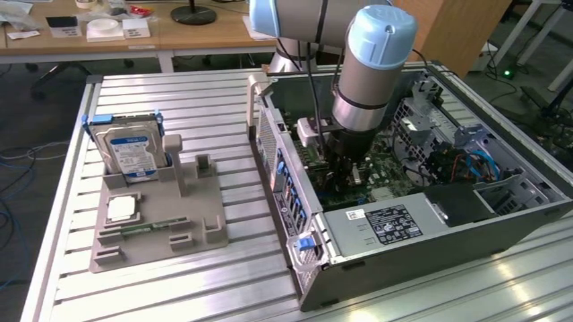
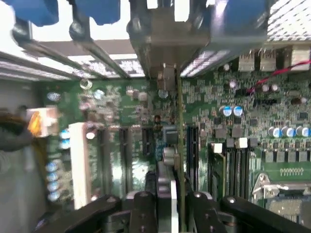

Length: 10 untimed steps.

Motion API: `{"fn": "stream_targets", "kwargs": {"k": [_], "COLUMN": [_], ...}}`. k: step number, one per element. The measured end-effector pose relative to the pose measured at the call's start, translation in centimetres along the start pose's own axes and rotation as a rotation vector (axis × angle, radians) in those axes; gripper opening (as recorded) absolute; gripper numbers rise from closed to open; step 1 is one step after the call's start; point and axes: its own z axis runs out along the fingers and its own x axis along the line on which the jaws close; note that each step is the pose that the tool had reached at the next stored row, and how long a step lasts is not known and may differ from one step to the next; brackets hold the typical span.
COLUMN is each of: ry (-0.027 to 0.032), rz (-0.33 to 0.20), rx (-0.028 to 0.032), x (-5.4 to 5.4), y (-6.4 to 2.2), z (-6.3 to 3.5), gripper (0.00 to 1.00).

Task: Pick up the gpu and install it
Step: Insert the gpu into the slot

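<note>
My pincer [image 2: 171,206] is clamped on the gpu [image 2: 179,141], held edge-on just above the motherboard [image 2: 252,116] inside the case [image 1: 421,261]. Pickup looks done; the card seems not yet seated in its slot.

arm [image 1: 372,74]: reaching steeply down | gripper [image 2: 167,194]: jaws clamped narrow, gripping

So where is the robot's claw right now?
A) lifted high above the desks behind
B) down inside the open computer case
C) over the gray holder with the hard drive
B: in the exterior view the claw reaches down inside the open computer case, above the green motherboard, away from the hard drive.
</note>
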Motion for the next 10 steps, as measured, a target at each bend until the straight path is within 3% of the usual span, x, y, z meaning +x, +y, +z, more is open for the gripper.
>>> {"fn": "stream_targets", "kwargs": {"k": [2, 10], "ry": [0.0022, 0.0022], "rz": [0.000, 0.000], "rx": [0.0007, 0.0105], "x": [0.0, 0.0], "y": [0.00, -0.09], "z": [-0.25, -3.11], "gripper": [0.35, 0.35]}}
